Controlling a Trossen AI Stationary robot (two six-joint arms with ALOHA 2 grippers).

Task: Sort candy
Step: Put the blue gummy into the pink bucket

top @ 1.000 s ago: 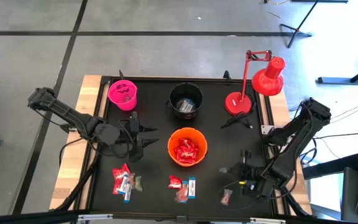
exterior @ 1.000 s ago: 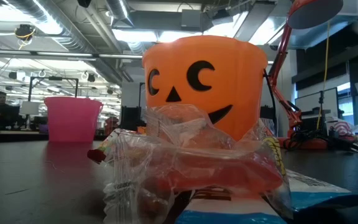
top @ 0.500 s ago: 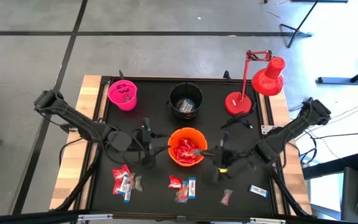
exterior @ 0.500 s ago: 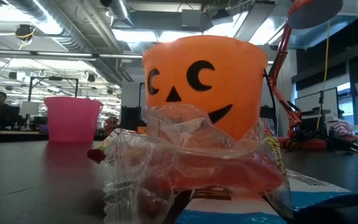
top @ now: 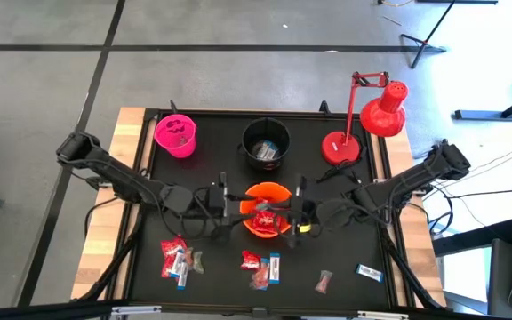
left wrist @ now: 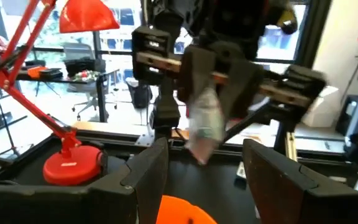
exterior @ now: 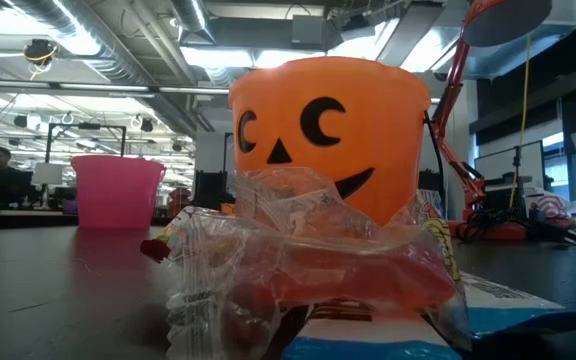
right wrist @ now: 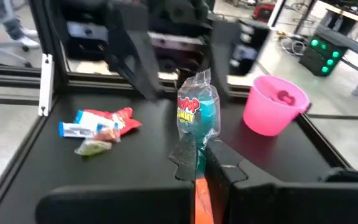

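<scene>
My right gripper (top: 297,212) is over the right rim of the orange bucket (top: 265,212) and is shut on a blue-green candy in a clear wrapper (right wrist: 198,114). My left gripper (top: 227,204) is open at the bucket's left side, facing the right one; its fingers (left wrist: 151,177) stand wide apart. In the left wrist view the held candy (left wrist: 204,123) hangs under the right gripper. Red packets fill the orange bucket. More candy lies on the near table: a left cluster (top: 178,258), a middle cluster (top: 261,267), one piece (top: 324,282) and a blue bar (top: 369,272). My right gripper pinches one end of the candy's blue-green body between its two fingers. It comes from the table's right, slanting down. The candy is lifted clear, and its blue-green body sticks out past the fingertips above the orange bucket's right side.
The black bucket (top: 266,147) and pink bucket (top: 176,135) stand at the far side, and the red desk lamp (top: 363,124) at the far right. In the low view, clear wrappers (exterior: 308,270) lie before the orange bucket (exterior: 328,130). Bare table shows between the buckets.
My right gripper has travelled from the near right corner toward the table's left and far side, up to the orange bucket's right rim. A blue bar now shows where it was. My left gripper has moved right, up to the bucket's left side.
</scene>
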